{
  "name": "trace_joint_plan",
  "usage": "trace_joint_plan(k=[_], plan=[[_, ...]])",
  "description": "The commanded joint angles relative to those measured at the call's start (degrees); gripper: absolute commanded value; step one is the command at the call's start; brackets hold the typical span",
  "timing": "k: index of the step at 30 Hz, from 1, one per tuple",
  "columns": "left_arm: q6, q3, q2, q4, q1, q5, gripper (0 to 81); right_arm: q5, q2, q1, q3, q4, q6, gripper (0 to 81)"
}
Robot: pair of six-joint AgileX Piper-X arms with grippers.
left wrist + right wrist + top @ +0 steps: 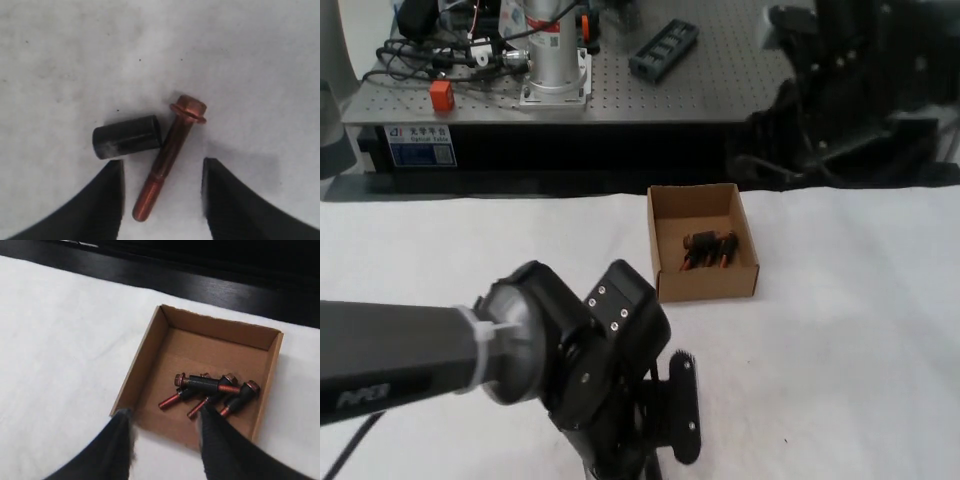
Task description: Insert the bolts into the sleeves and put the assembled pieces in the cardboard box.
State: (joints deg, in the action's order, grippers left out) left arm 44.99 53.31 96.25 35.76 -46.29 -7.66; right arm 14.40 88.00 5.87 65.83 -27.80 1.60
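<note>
Left claw (162, 165) spread over bolt (172, 145), sleeve (127, 136); right claw (166, 412) spread, facing cardboard box (145, 355).

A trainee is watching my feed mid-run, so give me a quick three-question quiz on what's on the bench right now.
1. True or false: the copper bolt on the white cloth is already inside the black sleeve.
2. Fill in: the left claw hangs over that bolt with its fingers ____.
3. Where are the assembled pieces? A in the cardboard box; B on the white cloth; C in the left claw.
Key: 1 false, it lies beside the sleeve; 2 open; 3 A.
</note>
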Motion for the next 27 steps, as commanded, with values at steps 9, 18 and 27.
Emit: trace_joint_plan(k=[9, 18, 27], plan=[[4.8, 0.9, 2.6, 0.6, -2.4, -0.7, 28.3, 2.1, -3.8, -1.9, -7.7, 2.9, -1.2, 31.7], [5.1, 0.9, 3.2, 0.9, -4.4, -1.6, 20.9, 2.1, -6.5, -2.0, -9.7, 2.8, -1.2, 31.7], [-6.8, 0.9, 2.5, 1.8, -4.4, 5.8, 0.6, 5.1, -9.6, -1.8, -9.7, -1.6, -2.3, 31.7]])
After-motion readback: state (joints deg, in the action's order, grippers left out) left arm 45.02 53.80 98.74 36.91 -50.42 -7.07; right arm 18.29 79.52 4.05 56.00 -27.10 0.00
